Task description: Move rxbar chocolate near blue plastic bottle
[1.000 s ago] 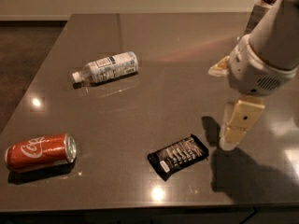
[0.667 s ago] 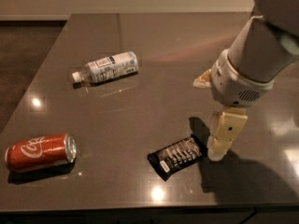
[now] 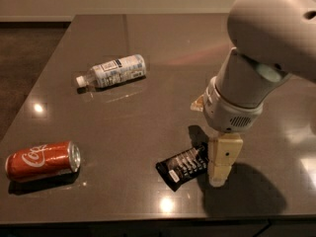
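Observation:
The rxbar chocolate (image 3: pixel 183 166) is a flat black wrapper with white print, lying on the dark table near the front, right of centre. The blue plastic bottle (image 3: pixel 113 71) lies on its side at the back left, white cap pointing left, far from the bar. My gripper (image 3: pixel 207 144) hangs from the big white arm just above the bar's right end. It is open and empty. One beige finger (image 3: pixel 222 159) stands right beside the bar's right edge, and the other finger (image 3: pixel 197 103) peeks out behind the wrist.
A red Coca-Cola can (image 3: pixel 42 160) lies on its side at the front left. The table's front edge (image 3: pixel 148 220) runs just below the bar. The arm's shadow falls on the table to the right of the bar.
The arm has swung left and down. The near finger has come from well right of the bar to right beside its right end. The bar, bottle and can have not moved.

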Controlling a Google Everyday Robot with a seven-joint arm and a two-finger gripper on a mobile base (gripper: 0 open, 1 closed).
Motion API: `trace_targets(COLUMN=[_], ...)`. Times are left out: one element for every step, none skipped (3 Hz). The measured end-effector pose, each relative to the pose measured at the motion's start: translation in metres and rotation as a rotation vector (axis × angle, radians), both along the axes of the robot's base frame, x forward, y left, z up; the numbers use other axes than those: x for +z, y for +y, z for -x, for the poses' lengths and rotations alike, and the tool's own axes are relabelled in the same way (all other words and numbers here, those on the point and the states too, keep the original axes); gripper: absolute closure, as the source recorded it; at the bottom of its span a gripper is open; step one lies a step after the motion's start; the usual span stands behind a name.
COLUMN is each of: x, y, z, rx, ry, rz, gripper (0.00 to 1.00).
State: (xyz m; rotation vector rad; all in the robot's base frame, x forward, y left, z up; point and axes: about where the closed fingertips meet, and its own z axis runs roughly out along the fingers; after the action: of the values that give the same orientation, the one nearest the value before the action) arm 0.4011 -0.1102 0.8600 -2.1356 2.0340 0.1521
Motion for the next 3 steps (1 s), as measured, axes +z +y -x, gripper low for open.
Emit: trace_targets(x=[-0.014,-0.026,-0.030], y=[0.003,0.004,0.005], z=[0.005,0.008,0.010], rx=[0.011,0.002,-0.005], ry=[0.022,0.059,0.082], rz=[0.028,0.051,0.057], gripper=[0.00,0.19,0.42])
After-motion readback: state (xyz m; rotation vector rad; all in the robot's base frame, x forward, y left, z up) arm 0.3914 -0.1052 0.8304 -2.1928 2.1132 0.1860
